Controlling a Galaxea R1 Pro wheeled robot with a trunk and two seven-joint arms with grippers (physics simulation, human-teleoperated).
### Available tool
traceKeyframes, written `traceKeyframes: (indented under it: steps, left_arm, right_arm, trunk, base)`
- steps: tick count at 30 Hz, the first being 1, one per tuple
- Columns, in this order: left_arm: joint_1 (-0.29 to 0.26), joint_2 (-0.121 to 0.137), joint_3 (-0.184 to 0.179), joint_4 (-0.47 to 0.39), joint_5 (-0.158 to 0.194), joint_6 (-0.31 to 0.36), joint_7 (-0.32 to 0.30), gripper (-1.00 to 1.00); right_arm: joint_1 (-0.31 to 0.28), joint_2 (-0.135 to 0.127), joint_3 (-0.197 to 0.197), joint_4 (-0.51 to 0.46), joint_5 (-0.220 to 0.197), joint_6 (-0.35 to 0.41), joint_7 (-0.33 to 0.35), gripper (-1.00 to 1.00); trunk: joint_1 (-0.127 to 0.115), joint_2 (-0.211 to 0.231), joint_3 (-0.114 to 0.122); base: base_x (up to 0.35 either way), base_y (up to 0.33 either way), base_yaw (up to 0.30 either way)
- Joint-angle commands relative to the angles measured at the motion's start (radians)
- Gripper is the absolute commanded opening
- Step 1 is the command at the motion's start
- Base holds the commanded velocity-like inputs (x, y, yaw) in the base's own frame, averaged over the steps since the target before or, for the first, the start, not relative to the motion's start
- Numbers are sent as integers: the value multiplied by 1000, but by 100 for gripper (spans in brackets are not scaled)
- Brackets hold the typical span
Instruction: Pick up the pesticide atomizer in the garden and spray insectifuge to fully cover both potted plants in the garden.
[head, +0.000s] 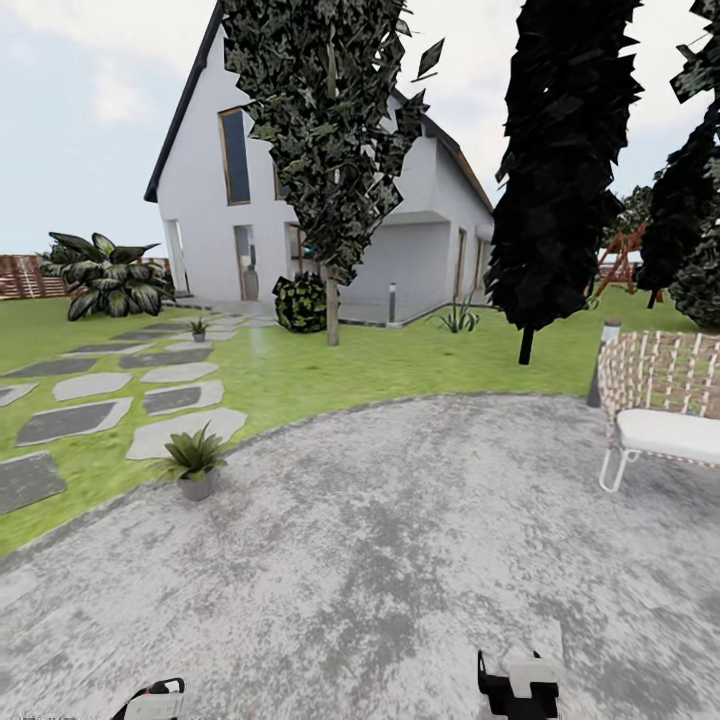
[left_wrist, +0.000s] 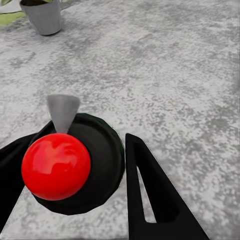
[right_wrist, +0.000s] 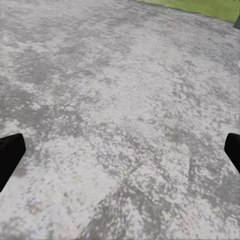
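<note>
down low, the left hand (left_wrist: 75, 165) grips the pesticide atomizer (left_wrist: 75, 162) over the paved patch (head: 400, 540); the right hand (right_wrist: 120, 155) is spread wide. one potted plant (head: 194, 462) stands at the patch's edge, another (head: 198, 328) among the stepping stones (head: 90, 385).

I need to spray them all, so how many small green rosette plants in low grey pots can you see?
2. One small green rosette plant in a grey pot stands at the paved patch's edge; another sits farther off among the stepping stones. Others may be hidden.

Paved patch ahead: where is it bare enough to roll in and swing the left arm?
The paved patch lies bare between the near potted plant at its left rim and the white chair at the right. The left gripper holds the pesticide atomizer. The tightest spot is beside that pot.
</note>
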Motion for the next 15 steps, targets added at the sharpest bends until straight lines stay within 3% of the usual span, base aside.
traceKeyframes:
  steps: [1,15]
  left_arm:
    - [-1,0,4,1,5,-2,-8,-100]
    - [-1,0,4,1,8,-2,-8,-100]
  right_arm:
    - [0,0,3,1,9,0,-11,100]
    - [0,-1,2,1,8,0,-11,100]
  trunk:
    - [-4,7,1]
    - [-58,105,27]
  base:
    - [0,0,175]
    - [0,0,165]
